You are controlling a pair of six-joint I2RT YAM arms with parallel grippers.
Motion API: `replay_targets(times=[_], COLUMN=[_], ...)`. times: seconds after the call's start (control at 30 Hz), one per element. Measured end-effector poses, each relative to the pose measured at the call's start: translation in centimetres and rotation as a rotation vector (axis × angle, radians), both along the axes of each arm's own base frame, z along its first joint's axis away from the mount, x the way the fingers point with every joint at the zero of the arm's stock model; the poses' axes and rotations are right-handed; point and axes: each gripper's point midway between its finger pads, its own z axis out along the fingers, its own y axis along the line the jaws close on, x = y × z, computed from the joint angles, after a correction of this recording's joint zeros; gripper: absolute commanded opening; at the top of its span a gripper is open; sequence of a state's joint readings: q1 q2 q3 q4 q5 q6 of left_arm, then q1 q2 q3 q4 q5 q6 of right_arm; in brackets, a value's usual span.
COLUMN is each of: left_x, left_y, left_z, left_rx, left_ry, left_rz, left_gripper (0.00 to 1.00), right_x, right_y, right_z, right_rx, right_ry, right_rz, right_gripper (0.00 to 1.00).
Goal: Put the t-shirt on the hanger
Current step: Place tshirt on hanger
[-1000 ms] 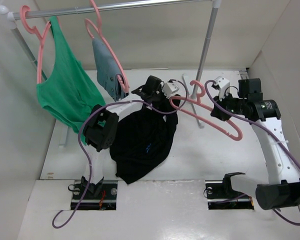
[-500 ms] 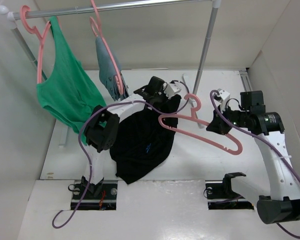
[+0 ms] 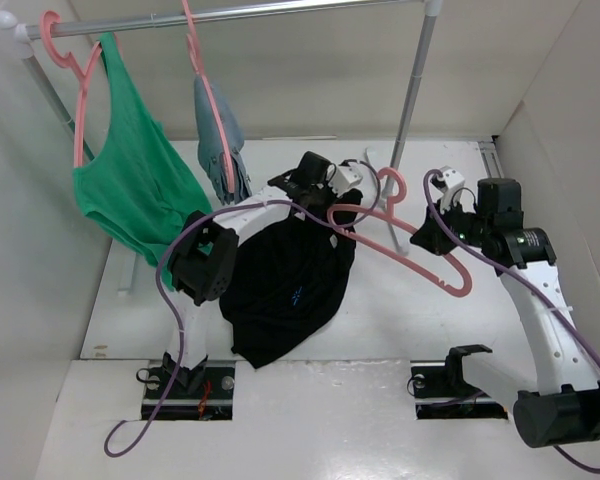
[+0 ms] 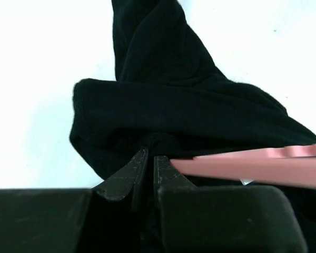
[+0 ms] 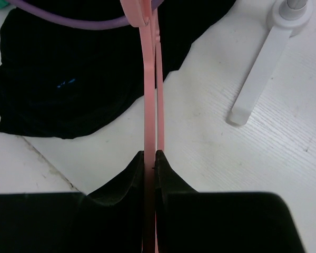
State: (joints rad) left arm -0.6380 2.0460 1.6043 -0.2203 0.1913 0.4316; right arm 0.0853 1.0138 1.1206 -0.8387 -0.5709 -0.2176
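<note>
The black t-shirt (image 3: 290, 285) with a small blue mark hangs from my left gripper (image 3: 315, 190), which is shut on its upper edge; its lower part rests on the table. In the left wrist view the cloth (image 4: 189, 110) bunches at my left gripper (image 4: 149, 156) and a pink hanger arm (image 4: 258, 164) crosses just to the right. My right gripper (image 3: 432, 232) is shut on the pink hanger (image 3: 405, 238), held above the table with its left end reaching the shirt top. In the right wrist view the hanger bars (image 5: 150, 79) run up from my right gripper (image 5: 149, 154) toward the shirt (image 5: 68, 79).
A clothes rail (image 3: 240, 12) spans the back, its right post (image 3: 408, 110) and foot (image 5: 253, 79) close to the hanger. A green tank top (image 3: 130, 180) and a grey-blue garment (image 3: 225, 140) hang on other pink hangers at the left. A purple cable (image 3: 170, 300) loops by the left arm.
My right gripper has swung the hanger: first down and left over the shirt, now back up with its left end at the shirt's top beside my left gripper. The grey-blue garment sways.
</note>
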Motion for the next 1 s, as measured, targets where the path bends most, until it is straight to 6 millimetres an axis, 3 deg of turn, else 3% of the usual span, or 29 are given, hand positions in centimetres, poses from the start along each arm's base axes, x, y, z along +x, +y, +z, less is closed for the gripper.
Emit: replay_targets(times=[0.27,0.57,0.67,0.83,1.0], left_x=[0.4,-1.3,-1.9,-2.9,-5.5], left_y=[-1.6,-2.4,-2.5,-3.7,-5.1], left_z=[2.9,4.8,7.6,14.6,21.1], left_rx=[-0.065,-0.111,-0.160,-0.278,-0.397], left_ry=[-0.008,0.038,0.020,-0.072,-0.150], left_rz=[-0.010,-0.037,-0.042,-0.058,-0.099], left_gripper=[0.00,0.00,0.00,0.00,0.00], right_x=[0.8,1.4,1.8,2.9,3.1], right_y=[0.4,0.6,0.8,1.5,2.3], right_z=[-2.3,-2.7,-1.9,0.6,3.7], right_rx=[0.037,0.051,0.065,0.140,0.180], right_ry=[0.017,-0.022,-0.069,-0.188,-0.325], right_rz=[-0.020,-0.015,-0.012,-0.035,-0.045], right_gripper=[0.00,0.00,0.00,0.00,0.00])
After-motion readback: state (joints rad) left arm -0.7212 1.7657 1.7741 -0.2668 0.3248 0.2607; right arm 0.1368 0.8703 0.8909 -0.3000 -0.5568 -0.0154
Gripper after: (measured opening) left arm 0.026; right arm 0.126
